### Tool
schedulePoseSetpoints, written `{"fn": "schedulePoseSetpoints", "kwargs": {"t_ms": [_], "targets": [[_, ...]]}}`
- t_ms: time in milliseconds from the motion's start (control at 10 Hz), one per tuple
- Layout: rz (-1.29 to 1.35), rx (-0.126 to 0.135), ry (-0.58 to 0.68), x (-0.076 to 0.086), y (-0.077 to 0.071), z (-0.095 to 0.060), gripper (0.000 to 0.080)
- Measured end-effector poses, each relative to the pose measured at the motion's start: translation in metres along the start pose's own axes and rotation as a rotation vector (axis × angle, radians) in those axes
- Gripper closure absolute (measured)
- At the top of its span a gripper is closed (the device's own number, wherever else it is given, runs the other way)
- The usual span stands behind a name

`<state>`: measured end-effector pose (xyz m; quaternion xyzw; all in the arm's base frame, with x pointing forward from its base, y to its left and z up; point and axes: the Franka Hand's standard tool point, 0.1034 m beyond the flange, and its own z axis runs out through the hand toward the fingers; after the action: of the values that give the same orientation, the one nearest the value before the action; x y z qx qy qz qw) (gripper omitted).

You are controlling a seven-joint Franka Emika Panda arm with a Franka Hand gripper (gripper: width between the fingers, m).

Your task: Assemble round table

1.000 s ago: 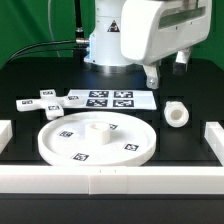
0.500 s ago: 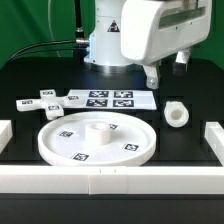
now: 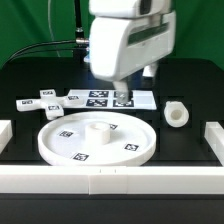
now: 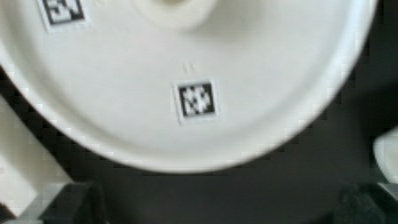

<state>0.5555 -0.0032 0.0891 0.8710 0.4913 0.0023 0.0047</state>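
The large white round disc [image 3: 95, 140] lies flat in the middle of the table, rim up, with a raised hub at its centre and square tags on its face. It fills the wrist view [image 4: 160, 80], where two tags show. The short cylinder leg [image 3: 177, 114] lies to the exterior view's right of the disc. The flat cross-shaped piece [image 3: 45, 102] lies at the back left. My gripper [image 3: 122, 95] hangs over the bare table, just to the exterior view's right of the disc. Its dark fingers [image 4: 68, 205] stand wide apart with nothing between them.
Long white border rails run along the front [image 3: 110, 182], the left [image 3: 5, 131] and the right [image 3: 213, 136] of the black table. The arm's white body [image 3: 125, 45] covers the back middle of the exterior view.
The arm has swung to the exterior view's left, towards the disc. The disc, leg and cross piece have not moved.
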Motion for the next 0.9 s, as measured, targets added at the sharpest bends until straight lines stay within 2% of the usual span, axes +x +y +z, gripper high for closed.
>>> {"fn": "schedulePoseSetpoints", "kwargs": {"t_ms": [200, 600, 700, 900], "targets": [[-0.026, -0.003, 0.011, -0.020, 0.012, 0.022, 0.0150], [-0.030, -0.001, 0.011, -0.021, 0.012, 0.024, 0.0150], [-0.078, -0.022, 0.026, -0.030, 0.016, 0.035, 0.0150], [-0.066, 0.002, 0.019, -0.044, 0.014, 0.058, 0.0150]]}}
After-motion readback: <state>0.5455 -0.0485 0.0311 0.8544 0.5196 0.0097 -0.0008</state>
